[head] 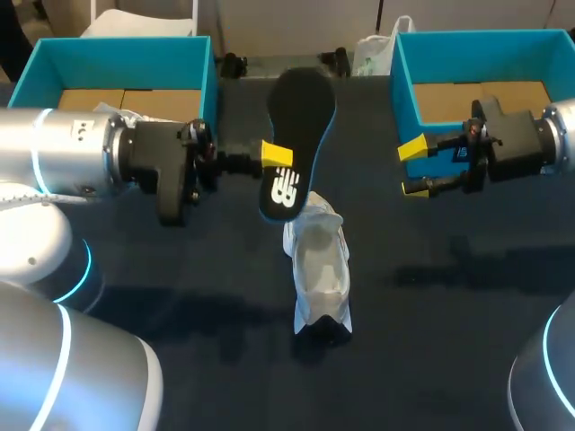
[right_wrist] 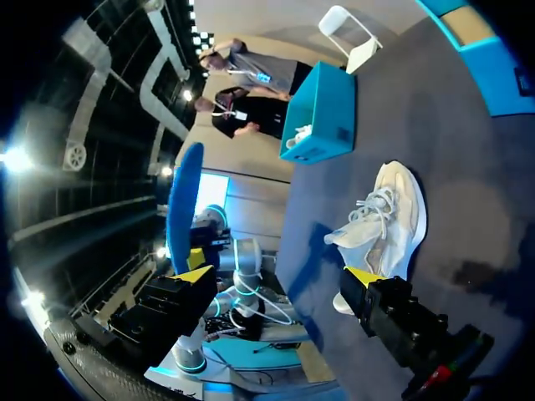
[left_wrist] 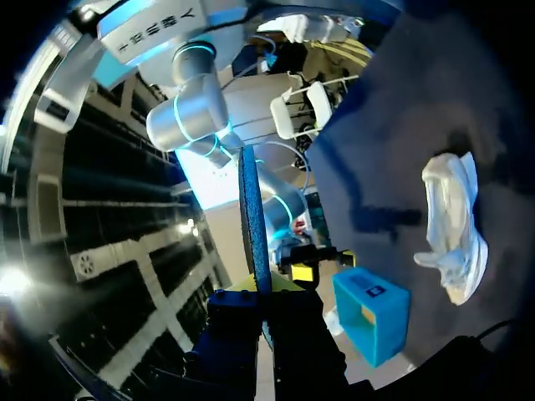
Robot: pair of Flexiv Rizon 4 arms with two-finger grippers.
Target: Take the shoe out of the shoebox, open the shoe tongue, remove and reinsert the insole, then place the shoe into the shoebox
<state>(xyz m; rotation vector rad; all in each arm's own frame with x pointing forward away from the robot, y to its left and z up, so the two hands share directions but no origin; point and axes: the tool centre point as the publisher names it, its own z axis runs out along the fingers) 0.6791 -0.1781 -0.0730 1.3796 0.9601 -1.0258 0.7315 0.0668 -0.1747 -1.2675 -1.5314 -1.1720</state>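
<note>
On a dark table (head: 449,296), the left shoebox (head: 117,61) sits open behind the left arm, beside its wrist. The left gripper (head: 279,165) is clamped on the insole (head: 303,126) near its printed end and holds it off the table – the black insole with its blue edge runs past the fingertips toward the table's far side. In the left wrist view the insole (left_wrist: 253,217) appears edge-on, rising as a thin blue strip from between that gripper's (left_wrist: 267,292) two fingers, which press it from either side. The white shoe (head: 320,260) stands on its sole on the table, under and just ahead of the left gripper's tips, with nothing gripping it; it lies between the two grippers, nearer the left one. From the right wrist camera the shoe (right_wrist: 386,215) sits ahead of the right gripper (right_wrist: 276,276), laces up, and the insole (right_wrist: 185,205) stands farther off, in front of the left arm. The right gripper (head: 414,169) hangs above the table with its yellow tips spread wide and nothing between them – well apart from the shoe. The right shoebox (head: 402,76) stands open just behind and beside it.
</note>
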